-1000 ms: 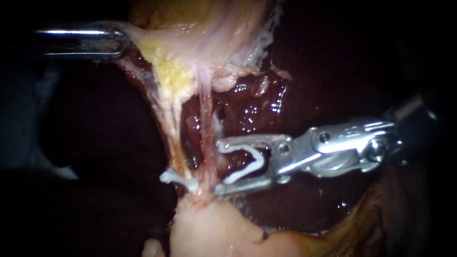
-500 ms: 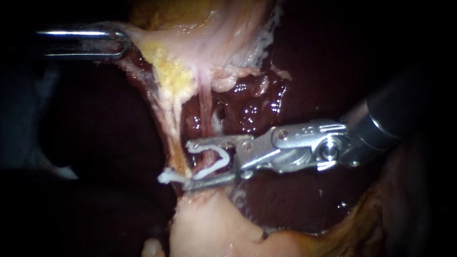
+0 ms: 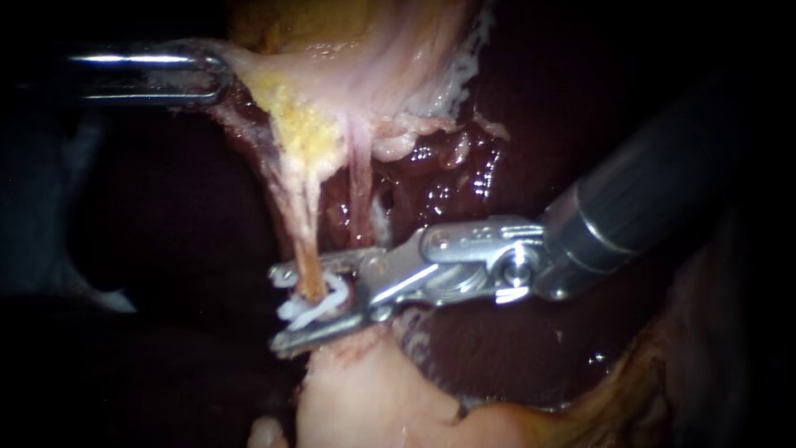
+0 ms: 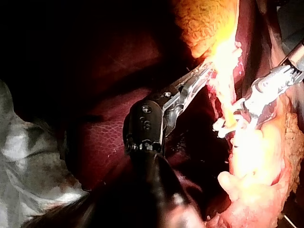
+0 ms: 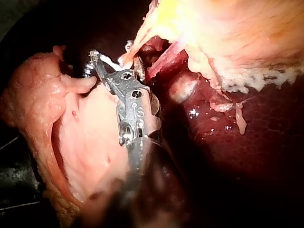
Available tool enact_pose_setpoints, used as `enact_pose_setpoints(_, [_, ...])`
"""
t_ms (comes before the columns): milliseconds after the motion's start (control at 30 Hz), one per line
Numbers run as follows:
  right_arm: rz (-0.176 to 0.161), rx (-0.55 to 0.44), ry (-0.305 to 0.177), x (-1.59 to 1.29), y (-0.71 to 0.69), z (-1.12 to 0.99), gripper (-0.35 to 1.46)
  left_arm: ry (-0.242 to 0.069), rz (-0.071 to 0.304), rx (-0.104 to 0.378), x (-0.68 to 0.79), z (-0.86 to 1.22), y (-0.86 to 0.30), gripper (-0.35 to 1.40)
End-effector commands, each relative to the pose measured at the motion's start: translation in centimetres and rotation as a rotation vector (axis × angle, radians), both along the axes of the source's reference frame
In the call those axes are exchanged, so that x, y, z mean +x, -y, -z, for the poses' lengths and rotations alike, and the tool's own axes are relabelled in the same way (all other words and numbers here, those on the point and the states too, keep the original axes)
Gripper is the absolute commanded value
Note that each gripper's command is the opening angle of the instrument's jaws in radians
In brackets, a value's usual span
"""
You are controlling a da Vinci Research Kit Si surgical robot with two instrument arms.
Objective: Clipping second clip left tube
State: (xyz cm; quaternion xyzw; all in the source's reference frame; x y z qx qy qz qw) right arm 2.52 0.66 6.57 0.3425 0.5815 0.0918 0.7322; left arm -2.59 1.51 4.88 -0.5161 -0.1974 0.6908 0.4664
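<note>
Here the jaws of my right instrument point(image 3: 276, 309) stand apart, straddling the left tube point(image 3: 308, 253) low down, with a white clip point(image 3: 333, 292) seated between them (not yet closed, I judge). The next move calls for a square squeeze across the tube. My left instrument point(image 3: 207, 73) clamps pale tissue point(image 3: 274, 91), stretching it above the liver point(image 3: 531, 124).

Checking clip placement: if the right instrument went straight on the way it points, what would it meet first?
The left tube, which already stands inside the right instrument's open tool. Beyond its tips looks free, though depth is unclear.
</note>
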Motion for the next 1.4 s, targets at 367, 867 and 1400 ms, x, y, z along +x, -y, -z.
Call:
enact_pose_setpoints(367, [0.024, 0.021, -0.025, 0.12, 0.23, 0.20, 0.43, -0.001, 0.000, 0.000, 0.00, 0.00, 0.00, -0.35])
enact_pose_setpoints(867, [0.023, 0.072, -0.012, 0.00, 0.31, 0.39, -0.13, 0.001, -0.002, 0.001, 0.01, 0.01, 0.01, -0.35])
enact_pose_setpoints(1400, [0.051, 0.152, 0.050, -0.08, 0.23, 0.26, -0.35, 0.001, -0.002, 0.001, 0.00, 0.01, 0.01, -0.35])
